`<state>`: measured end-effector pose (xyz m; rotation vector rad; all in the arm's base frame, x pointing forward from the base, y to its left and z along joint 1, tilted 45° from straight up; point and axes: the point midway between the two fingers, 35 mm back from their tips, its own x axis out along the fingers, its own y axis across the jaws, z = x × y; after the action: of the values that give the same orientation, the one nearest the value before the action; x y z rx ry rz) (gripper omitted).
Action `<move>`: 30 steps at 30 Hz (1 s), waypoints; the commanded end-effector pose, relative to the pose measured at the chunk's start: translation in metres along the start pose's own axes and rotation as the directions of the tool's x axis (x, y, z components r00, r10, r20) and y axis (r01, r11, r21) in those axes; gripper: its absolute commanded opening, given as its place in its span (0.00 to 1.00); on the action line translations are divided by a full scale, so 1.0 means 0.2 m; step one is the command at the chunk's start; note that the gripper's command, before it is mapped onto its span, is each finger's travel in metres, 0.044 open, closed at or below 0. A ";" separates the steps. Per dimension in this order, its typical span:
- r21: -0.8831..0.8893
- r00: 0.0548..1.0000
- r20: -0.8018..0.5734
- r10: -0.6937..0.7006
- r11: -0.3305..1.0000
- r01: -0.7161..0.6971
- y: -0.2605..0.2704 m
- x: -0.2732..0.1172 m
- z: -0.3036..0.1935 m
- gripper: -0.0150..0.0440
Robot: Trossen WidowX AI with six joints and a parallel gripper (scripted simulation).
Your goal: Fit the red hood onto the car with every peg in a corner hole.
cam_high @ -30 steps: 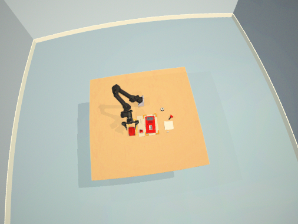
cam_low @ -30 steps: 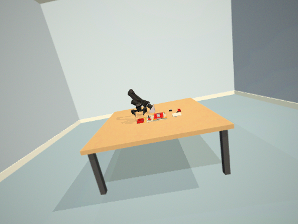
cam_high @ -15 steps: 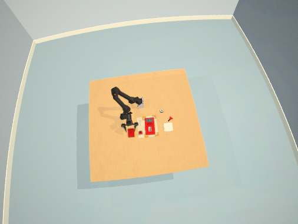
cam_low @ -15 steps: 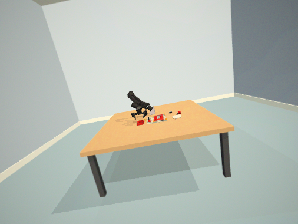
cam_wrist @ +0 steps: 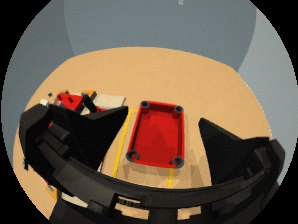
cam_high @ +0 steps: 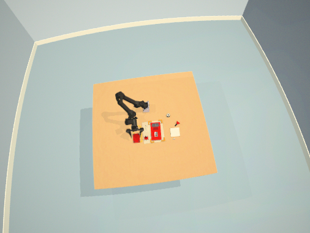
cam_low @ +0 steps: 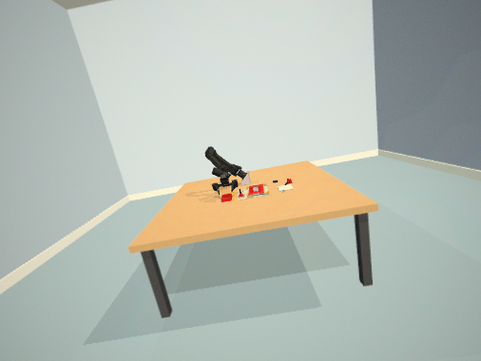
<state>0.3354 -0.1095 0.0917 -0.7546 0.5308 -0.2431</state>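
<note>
The red hood (cam_high: 136, 138) (cam_low: 226, 198) (cam_wrist: 159, 142) lies on the table left of the jig, its hollow side with a ring in each corner facing the wrist camera. My gripper (cam_high: 135, 133) (cam_low: 225, 191) (cam_wrist: 164, 115) is open and empty at the hood's back end. In the wrist view its fingers stand apart, one to each side of the hood; their exact height is unclear. The red chassis (cam_high: 155, 129) (cam_low: 259, 189) (cam_wrist: 66, 103) sits in the jig with the grey engine block (cam_high: 156, 134) on it. The pegs are too small to tell; the left finger hides part of the chassis.
A cream strip (cam_high: 146, 129) with a small red part (cam_high: 146, 138) stands between hood and jig. Orange corners (cam_high: 160, 121) edge the jig. Beyond are a white square (cam_high: 174, 132), a red and black piece (cam_high: 177, 122) and a small wheel (cam_high: 168, 115). A yellow outline (cam_wrist: 117, 164) borders the hood.
</note>
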 end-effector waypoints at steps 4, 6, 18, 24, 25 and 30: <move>-0.008 1.000 -0.005 0.008 1.000 -0.008 0.01 0.01 -0.04 1.00; -0.008 1.000 -0.005 0.007 1.000 -0.007 0.01 0.02 -0.05 1.00; -0.008 1.000 -0.004 0.006 1.000 -0.006 0.01 0.02 -0.07 1.00; -0.008 1.000 -0.004 0.006 1.000 -0.006 0.01 0.03 -0.08 1.00; -0.008 1.000 -0.004 0.006 1.000 -0.006 0.01 0.03 -0.09 1.00; -0.008 1.000 -0.004 0.006 1.000 -0.006 0.01 0.04 -0.10 1.00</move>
<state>0.3325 -0.1215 0.0792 -0.7564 0.5307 -0.2439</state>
